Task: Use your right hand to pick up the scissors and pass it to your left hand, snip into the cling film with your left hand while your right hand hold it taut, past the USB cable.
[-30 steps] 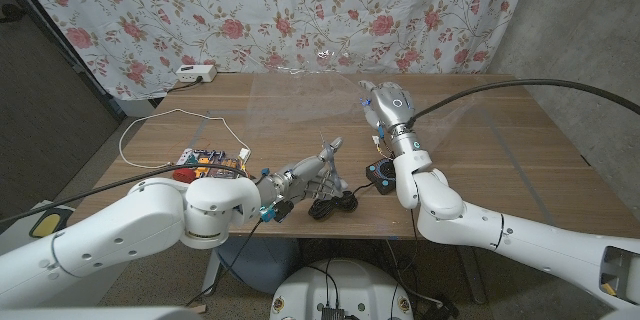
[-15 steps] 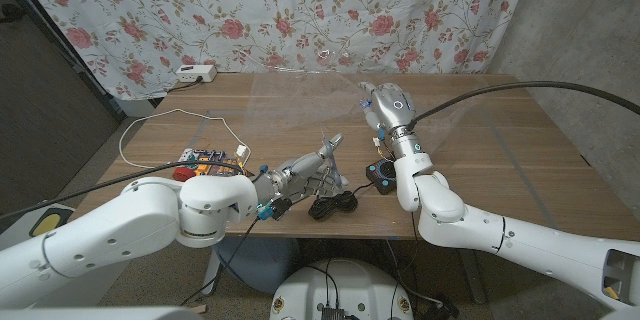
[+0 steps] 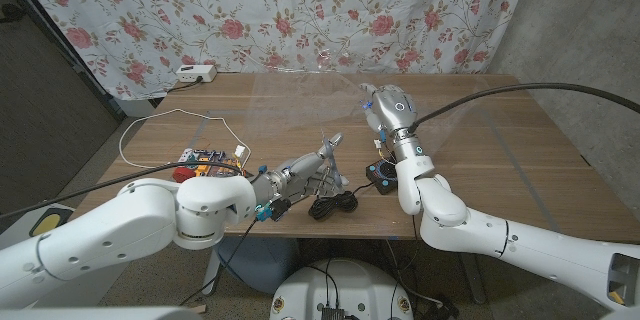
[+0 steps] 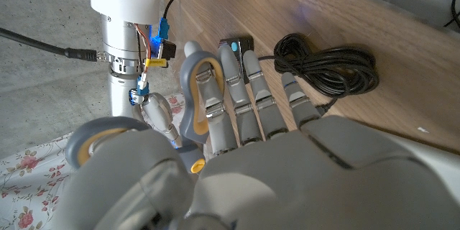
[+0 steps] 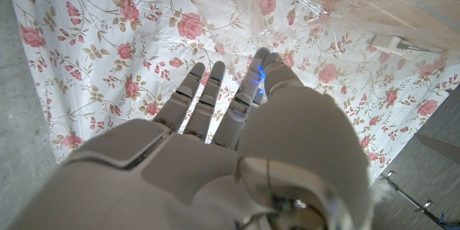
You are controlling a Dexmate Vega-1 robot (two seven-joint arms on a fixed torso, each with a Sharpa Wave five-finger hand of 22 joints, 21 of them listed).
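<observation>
My left hand (image 3: 305,173) is near the table's front edge and grips the scissors (image 4: 195,80) by their grey and yellow handles, its fingers pointing across the table toward my right arm. My right hand (image 3: 387,103) is raised above the table's middle and pinches an edge of the clear cling film (image 3: 300,95), which spreads back over the table toward the far edge. In the right wrist view the film (image 5: 287,3) crinkles above the fingertips (image 5: 257,68). The black coiled USB cable (image 3: 335,203) lies at the front edge just beside my left hand; the cable (image 4: 332,61) is past its fingers.
A small black box (image 3: 380,171) with a blue dot sits by my right forearm. At the left are a colourful box (image 3: 208,163), a white cord (image 3: 165,116) and a white power strip (image 3: 195,73). A floral curtain hangs behind the table.
My right arm has edged slightly to the right with the film. My left hand keeps the scissors in much the same place.
</observation>
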